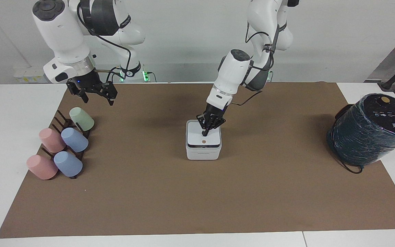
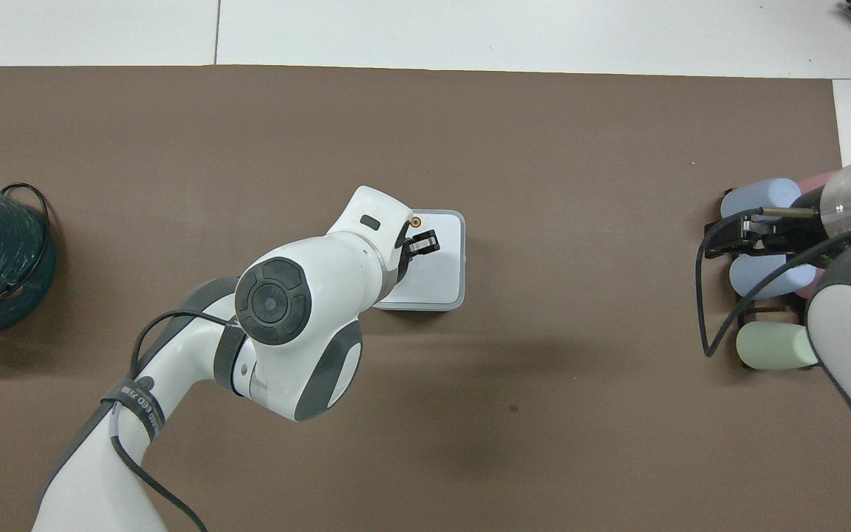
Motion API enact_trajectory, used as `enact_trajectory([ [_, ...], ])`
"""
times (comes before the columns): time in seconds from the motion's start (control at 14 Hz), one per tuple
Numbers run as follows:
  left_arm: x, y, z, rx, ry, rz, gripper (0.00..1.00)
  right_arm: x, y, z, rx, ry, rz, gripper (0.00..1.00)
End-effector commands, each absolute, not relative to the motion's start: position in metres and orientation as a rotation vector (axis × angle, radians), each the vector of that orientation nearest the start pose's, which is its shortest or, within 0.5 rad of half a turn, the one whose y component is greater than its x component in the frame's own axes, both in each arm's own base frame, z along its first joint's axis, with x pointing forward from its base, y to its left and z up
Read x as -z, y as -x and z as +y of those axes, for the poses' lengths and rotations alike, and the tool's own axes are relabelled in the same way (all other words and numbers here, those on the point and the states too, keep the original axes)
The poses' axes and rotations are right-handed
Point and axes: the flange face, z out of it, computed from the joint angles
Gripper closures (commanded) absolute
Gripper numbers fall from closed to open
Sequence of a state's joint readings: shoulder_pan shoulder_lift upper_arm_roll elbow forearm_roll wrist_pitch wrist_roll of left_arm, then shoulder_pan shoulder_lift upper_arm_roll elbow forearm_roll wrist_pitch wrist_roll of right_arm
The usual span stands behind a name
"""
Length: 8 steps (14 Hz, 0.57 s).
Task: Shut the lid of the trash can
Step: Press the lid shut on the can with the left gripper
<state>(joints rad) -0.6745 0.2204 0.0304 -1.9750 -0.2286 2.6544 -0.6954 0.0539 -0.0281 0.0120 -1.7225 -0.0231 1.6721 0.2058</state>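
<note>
The small white trash can (image 1: 203, 153) stands at the middle of the brown mat. Its white lid (image 1: 195, 136) lies flat on top of it, the orange-brown dot (image 1: 204, 141) facing up; the inside is hidden. My left gripper (image 1: 204, 133) is shut, its tips resting on the lid just short of the dot. In the overhead view the left gripper (image 2: 423, 242) sits over the lid (image 2: 440, 270) beside the dot (image 2: 415, 220). My right gripper (image 1: 98, 100) waits, open and empty, in the air over the cup rack.
A dark rack of several pastel cups (image 1: 60, 147) lies at the right arm's end of the mat, also in the overhead view (image 2: 765, 273). A large dark wrapped cylinder (image 1: 372, 128) with a cable stands at the left arm's end.
</note>
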Motion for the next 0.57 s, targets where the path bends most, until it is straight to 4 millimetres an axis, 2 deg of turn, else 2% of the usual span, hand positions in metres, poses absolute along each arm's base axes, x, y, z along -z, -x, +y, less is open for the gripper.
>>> enact_trajectory([
  [0.0,-0.401,-0.520,-0.381,0.494,3.492,-0.434,0.94,-0.577,-0.546,0.031,-0.004,3.152,0.198,0.00],
  [0.5,-0.371,-0.522,-0.386,0.478,3.476,-0.412,0.94,-0.577,-0.546,0.031,-0.004,3.152,0.198,0.00],
])
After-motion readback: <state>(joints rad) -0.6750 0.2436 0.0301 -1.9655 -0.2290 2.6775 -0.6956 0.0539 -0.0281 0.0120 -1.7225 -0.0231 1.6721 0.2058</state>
